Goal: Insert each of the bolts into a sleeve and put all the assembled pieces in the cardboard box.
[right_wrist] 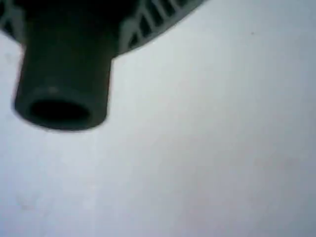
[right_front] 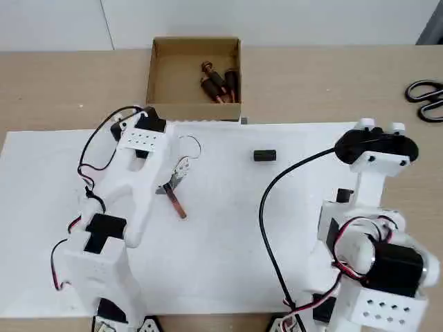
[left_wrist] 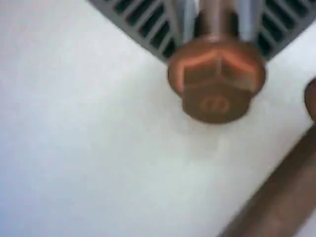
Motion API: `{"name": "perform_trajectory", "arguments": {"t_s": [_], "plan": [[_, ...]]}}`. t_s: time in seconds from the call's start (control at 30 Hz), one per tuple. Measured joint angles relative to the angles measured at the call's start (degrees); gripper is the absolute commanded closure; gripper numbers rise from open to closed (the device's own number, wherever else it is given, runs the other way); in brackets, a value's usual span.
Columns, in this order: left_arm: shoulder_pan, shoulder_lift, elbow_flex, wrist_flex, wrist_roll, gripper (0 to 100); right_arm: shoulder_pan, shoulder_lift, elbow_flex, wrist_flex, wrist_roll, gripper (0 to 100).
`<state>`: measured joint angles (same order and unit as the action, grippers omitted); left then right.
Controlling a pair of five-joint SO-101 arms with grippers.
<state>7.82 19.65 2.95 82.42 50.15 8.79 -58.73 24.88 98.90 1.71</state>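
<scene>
My left gripper [left_wrist: 213,19] is shut on a copper bolt [left_wrist: 215,81], whose hex head faces the wrist camera. A second copper bolt shaft [left_wrist: 276,197] lies beside it on the paper. From above, the left gripper [right_front: 176,177] hangs low over the sheet with a copper bolt [right_front: 179,205] at its tip. My right gripper [right_wrist: 74,15] is shut on a black sleeve [right_wrist: 61,84], its open bore toward the camera, just above the paper. Another black sleeve [right_front: 264,155] lies loose mid-sheet. The cardboard box [right_front: 159,76] at the back holds several assembled pieces [right_front: 220,81].
A white paper sheet [right_front: 228,249] covers the wooden table. Scissors [right_front: 426,98] lie at the far right edge. A black cable [right_front: 266,207] loops across the sheet from the right arm [right_front: 374,155].
</scene>
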Motion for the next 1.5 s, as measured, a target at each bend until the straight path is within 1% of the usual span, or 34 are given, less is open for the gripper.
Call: {"name": "perform_trajectory", "arguments": {"t_s": [0.07,0.17,0.33,0.57,0.7,0.9,1.03,1.33,1.43,1.5], "plan": [[0.1,-3.2,-1.5,2.6,-0.3,99,0.0,0.0,0.0,0.0,0.0,99.5],[0.1,-10.9,-4.3,5.5,-4.0,99,0.0,0.0,0.0,0.0,0.0,99.5],[0.1,-25.8,-5.0,9.1,-12.0,99,-0.7,0.0,0.0,0.0,0.0,99.5],[0.1,-47.7,-4.8,10.5,-24.8,99,-11.6,-3.1,0.3,-1.2,0.0,99.5],[-0.7,-58.9,0.6,8.9,-28.8,99,-17.8,-7.3,0.6,-5.4,0.0,99.5],[-1.4,-75.2,16.7,0.2,-30.9,99,-26.8,-14.1,8.4,-9.1,0.0,99.5],[-1.4,-87.7,28.6,-4.7,-30.9,99,-32.4,-22.3,13.2,-11.5,0.0,99.5],[-1.4,-113.8,47.7,-6.8,-30.6,99,-41.7,-36.3,29.2,-17.1,0.0,99.6],[-1.4,-121.5,53.4,-8.6,-28.0,99,-44.1,-40.0,34.7,-20.1,1.6,99.6],[-1.4,-122.8,55.0,-9.8,-25.8,99,-45.0,-43.2,37.9,-21.7,2.9,99.6]]}}
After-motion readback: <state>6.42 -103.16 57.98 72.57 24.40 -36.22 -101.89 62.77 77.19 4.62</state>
